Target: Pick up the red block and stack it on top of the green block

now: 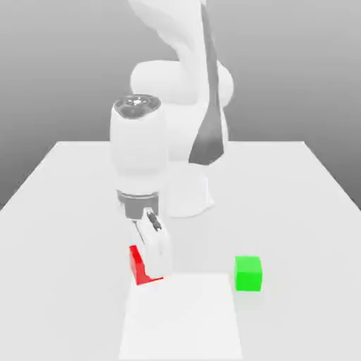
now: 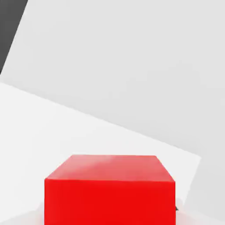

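The red block is low at the table's front, left of centre in the exterior view. My gripper points down over it and is shut on it; one white finger covers its right half. The hand view has the red block very close, with the white table behind it. The green block rests on the table toward the exterior view's right of the red one, about a hand's width away and untouched. Whether the red block still touches the table I cannot tell.
The white table spreads wide around both blocks. A lighter rectangular patch lies at the front between and below them. The arm's base stands behind, near the table's middle.
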Controlling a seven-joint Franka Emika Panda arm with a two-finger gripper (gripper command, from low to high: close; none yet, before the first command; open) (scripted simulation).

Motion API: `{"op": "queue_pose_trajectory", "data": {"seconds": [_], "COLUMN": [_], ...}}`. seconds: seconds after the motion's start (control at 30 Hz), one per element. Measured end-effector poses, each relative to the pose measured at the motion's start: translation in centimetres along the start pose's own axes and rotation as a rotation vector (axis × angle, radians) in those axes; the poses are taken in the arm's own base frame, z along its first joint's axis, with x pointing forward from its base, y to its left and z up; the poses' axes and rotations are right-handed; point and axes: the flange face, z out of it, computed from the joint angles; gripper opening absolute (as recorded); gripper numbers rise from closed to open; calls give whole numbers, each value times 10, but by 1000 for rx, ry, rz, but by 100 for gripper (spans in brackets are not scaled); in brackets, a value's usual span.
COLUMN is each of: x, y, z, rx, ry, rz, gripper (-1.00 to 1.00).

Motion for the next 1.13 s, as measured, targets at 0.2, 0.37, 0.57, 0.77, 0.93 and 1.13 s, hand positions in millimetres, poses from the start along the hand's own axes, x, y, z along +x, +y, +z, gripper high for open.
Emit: {"op": "queue_pose_trajectory", "data": {"seconds": [0.2,0.37,0.57,0.77,0.93,1.13], "x": [-55,-98,-124,-126,-126,-125], "y": [39,82,115,111,112,118], "z": [-14,-25,-28,-11,11,35], "rx": [-1,3,11,23,21,6], "ry": [13,5,-4,5,1,-11], "rz": [55,86,111,117,115,111], "gripper": [-100,-100,-100,-100,-100,100]}}
